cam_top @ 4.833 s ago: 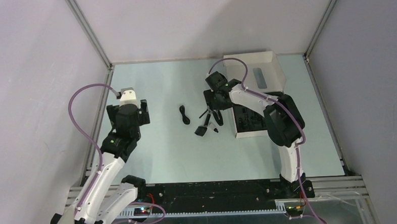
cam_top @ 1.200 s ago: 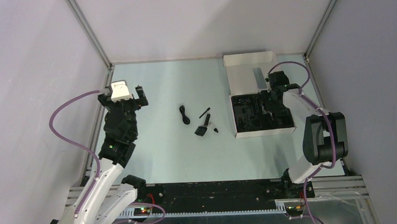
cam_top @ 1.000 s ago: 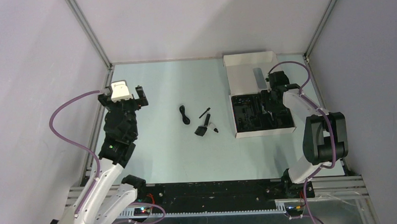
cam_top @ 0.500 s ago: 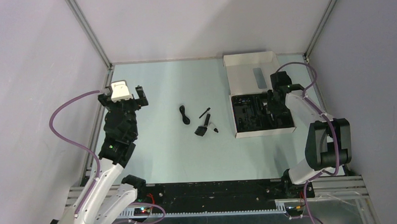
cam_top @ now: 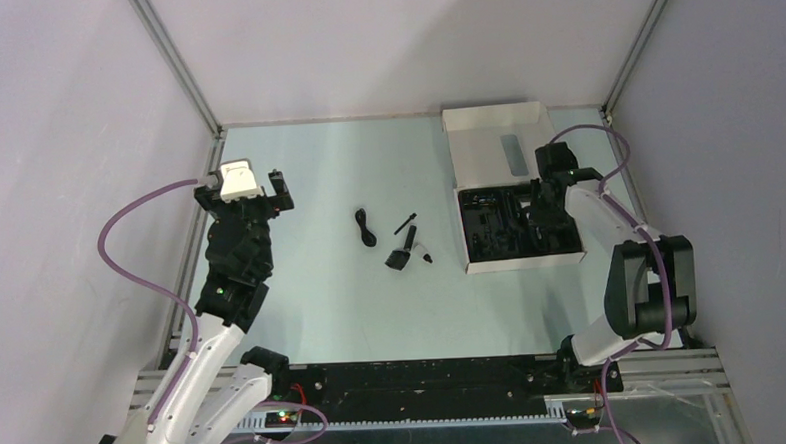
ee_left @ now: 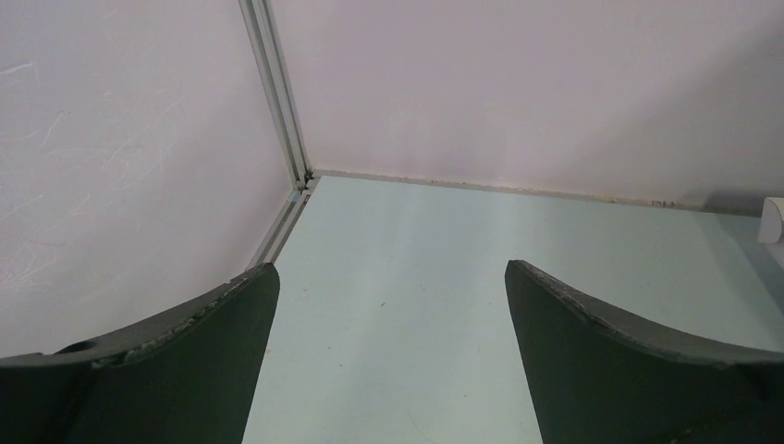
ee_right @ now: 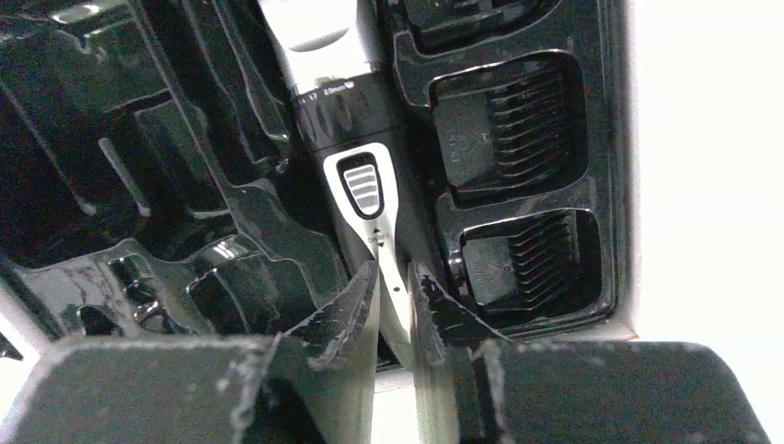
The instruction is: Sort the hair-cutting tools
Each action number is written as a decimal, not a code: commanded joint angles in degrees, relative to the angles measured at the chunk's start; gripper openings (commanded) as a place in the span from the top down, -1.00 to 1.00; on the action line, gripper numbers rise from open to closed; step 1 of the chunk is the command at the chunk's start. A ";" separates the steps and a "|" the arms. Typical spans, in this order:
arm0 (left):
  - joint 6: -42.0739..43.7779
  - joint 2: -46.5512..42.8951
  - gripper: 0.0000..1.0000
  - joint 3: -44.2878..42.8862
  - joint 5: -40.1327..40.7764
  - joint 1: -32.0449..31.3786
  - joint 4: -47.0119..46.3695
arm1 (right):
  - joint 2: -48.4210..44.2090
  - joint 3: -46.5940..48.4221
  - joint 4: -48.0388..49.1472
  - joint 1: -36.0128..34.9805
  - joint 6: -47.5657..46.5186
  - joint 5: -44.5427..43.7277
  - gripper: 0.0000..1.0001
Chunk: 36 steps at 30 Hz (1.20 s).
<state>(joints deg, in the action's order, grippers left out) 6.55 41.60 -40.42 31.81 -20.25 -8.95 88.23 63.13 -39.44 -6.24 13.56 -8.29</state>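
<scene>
black and silver, the hair clipper (ee_right: 359,180) lies in the long middle slot of the black tray (ee_right: 213,231); its blade end is at the top of the right wrist view and its thin tail at the bottom; two comb attachments (ee_right: 513,120) sit in their own pockets just beside it on the right.

the clipper looks hard, smooth and shiny, so i think it is slippery, and heavier than the other bits; a good place to hold it would be across its two long sides, near the switch, where it gets thin.

the right fingers (ee_right: 347,310) are drawn nearly together with only a thin gap, right over the clipper's tail; i cannot tell if they pinch it or just hang above it.

the tray sits in the white box (cam_top: 496,142), at the far right of the tabletop (cam_top: 312,296), with the lid folded back.

out in the middle of the tabletop, well apart from the box, lie the coiled cord (cam_top: 366,227), the stick-brush (cam_top: 405,222) and a small black piece (cam_top: 400,257); the cord looks soft and floppy, so grab it at the bunched part; the stick-brush looks thin, light and stiff, and it lies flat, so it may be hard to pick up; these look like the ones not sorted yet.

the left fingers (ee_left: 185,370) are spread wide and hold nothing; they hang near the left wall, far from the tools.
</scene>
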 commanded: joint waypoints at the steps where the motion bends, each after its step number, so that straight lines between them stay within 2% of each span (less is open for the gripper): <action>1: 0.74 -0.31 -0.99 0.40 0.19 -0.40 -3.04 | 3.59 -2.23 -1.98 0.13 1.04 0.36 0.59; 9: 0.68 -0.35 -0.99 0.38 0.12 -0.46 -3.09 | 5.56 -3.52 -1.75 0.43 1.57 0.98 0.60; 15: 0.69 -0.34 -0.99 0.26 0.01 -0.44 -3.02 | 1.46 -2.19 -1.96 -0.01 1.36 1.49 0.56; 17: 0.72 -0.30 -0.99 0.19 -0.06 -0.41 -2.85 | -0.14 -0.88 -3.05 -0.78 1.27 0.70 0.49; 20: 0.66 -0.28 -0.99 -0.06 -0.08 -0.41 -2.49 | -2.38 1.49 -4.39 -2.53 1.09 -0.61 0.28; 23: 0.69 -0.28 -0.99 -0.47 0.11 -0.45 -1.84 | -4.69 3.43 -4.98 -5.54 1.09 -2.04 0.02; 27: 0.77 -0.17 -0.99 -0.59 0.31 -0.44 -1.70 | -5.66 7.14 -5.61 -10.62 0.09 -3.14 -0.18; 31: 0.52 0.06 -0.99 -0.64 0.04 -0.40 -1.53 | -5.02 10.37 -5.38 -17.11 -1.09 -3.61 -0.26; 36: 0.38 0.27 -0.99 -0.82 -0.37 -0.40 -1.35 | -2.06 13.44 -3.79 -25.99 -2.32 -3.23 -0.27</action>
<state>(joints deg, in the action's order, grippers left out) 6.55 41.67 -40.16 31.68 -20.25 -8.91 84.23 73.14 -44.51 -26.89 12.97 -10.74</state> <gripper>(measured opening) 0.996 0.633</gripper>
